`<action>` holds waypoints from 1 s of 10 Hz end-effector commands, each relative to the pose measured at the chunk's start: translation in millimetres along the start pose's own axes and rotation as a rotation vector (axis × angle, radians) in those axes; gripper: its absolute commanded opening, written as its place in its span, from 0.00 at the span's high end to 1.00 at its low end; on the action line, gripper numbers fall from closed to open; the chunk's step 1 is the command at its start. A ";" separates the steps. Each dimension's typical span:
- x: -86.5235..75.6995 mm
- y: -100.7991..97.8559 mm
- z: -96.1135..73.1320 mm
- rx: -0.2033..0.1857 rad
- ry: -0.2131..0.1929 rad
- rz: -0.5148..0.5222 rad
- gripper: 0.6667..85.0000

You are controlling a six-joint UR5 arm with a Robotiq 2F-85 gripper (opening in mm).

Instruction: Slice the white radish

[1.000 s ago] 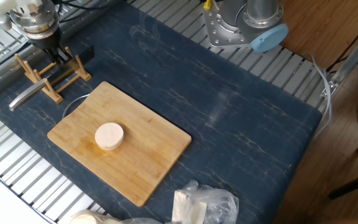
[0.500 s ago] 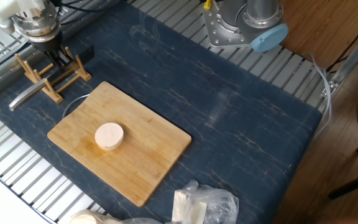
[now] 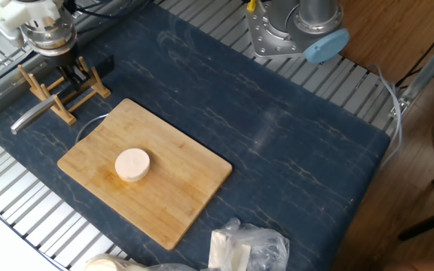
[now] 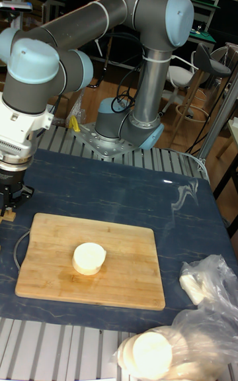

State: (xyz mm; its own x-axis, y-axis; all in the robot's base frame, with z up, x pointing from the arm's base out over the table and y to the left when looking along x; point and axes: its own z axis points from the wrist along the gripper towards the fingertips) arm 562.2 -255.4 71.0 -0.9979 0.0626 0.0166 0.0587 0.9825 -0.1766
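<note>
Currently my gripper (image 3: 72, 71) is at the far left corner of the table, down over the wooden knife rack (image 3: 65, 90); in the tall fixed view the gripper (image 4: 9, 206) sits at the left edge of the picture, just beyond the far left corner of the board. Its dark fingers reach down among the rack's upright pegs, where a black knife blade (image 3: 102, 66) lies across the rack toward the right, but whether the fingers are closed on the knife or merely beside it I cannot tell from either view; the opening is hidden by the wrist and the pegs. The knife's metal handle (image 3: 30, 117) sticks out of the rack on the near left side, resting on the dark blue mat (image 3: 277, 143). Just near and right of the rack lies the bamboo cutting board (image 3: 179, 196), set at an angle on the mat, with a thin cable loop (image 3: 89, 124) touching its far left edge. The white radish (image 3: 132, 164) stands on the board as one whole thick cream-white disc, flat face up, a little left of the board's middle and well apart from my gripper; in the tall fixed view the radish (image 4: 88, 258) is uncut. At the near edge of the table, clear plastic bags (image 4: 198, 301) hold more pale round pieces. My arm's base (image 3: 292, 34) is mounted at the far side.
</note>
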 end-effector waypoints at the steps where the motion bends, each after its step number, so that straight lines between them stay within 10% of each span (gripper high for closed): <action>1: 1.5 0.8 5.7 -0.006 -0.004 0.011 0.58; 10: 4.0 -2.6 13.2 0.011 -0.008 0.005 0.61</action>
State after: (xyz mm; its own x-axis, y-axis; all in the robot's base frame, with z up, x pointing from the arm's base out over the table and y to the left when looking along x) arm 557.4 -260.6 58.9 -0.9981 0.0611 0.0118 0.0576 0.9791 -0.1950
